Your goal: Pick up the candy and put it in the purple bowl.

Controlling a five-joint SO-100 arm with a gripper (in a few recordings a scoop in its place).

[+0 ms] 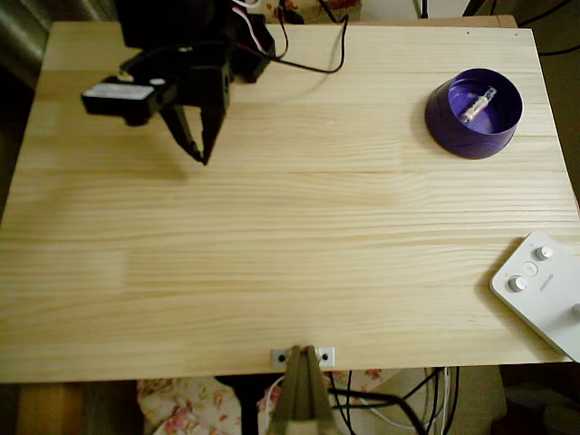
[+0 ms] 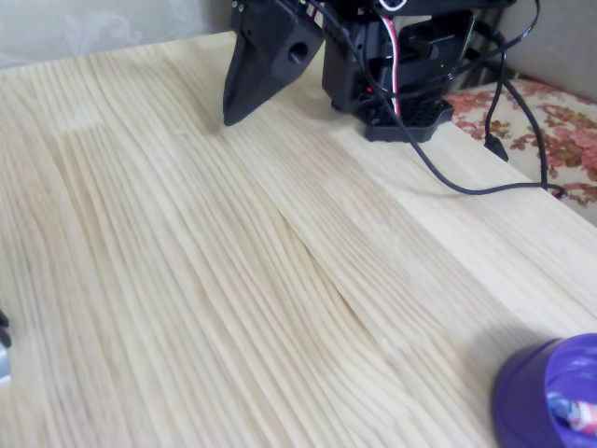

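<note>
Upper right of the overhead view, the small wrapped candy with pinkish-tan middle and twisted silvery ends (image 1: 477,104) already lies inside the round deep-purple plastic bowl (image 1: 450,120), resting on the bowl's floor approx. at centre. Same thing shows at the lower right corner of the fixed view: a bit of wrapper (image 2: 575,414) visible within the glossy purple wall (image 2: 522,397). So, judging by how things lie, the drop looks done; nothing obvious is left except maybe parking the arm.

Black plastic two-finger gripper (image 1: 200,152) sits at upper left of the overhead view, well apart from the bowl, w/ nothing between its fingers (image 1: 188,136). They taper to points that nearly meet at the tips, so pressed together or close to it, holding nothing. Fixed view shows one dark wedge-shaped finger (image 2: 264,63) at top centre, matte w/ a round hole in it, hovering near the wood.

Materials etc.: pale pine worktop (image 1: 272,254), planked, long straight grain, smooth satin finish. Bowl has tapered sides, shiny inside. Candy wrapper looks crinkly and reflective. White flat device with round knobs (image 1: 544,290) at lower right of the overhead view, hard plastic, rounded corners. Black cable (image 2: 466,187) trails over the wood in the fixed view.
</note>
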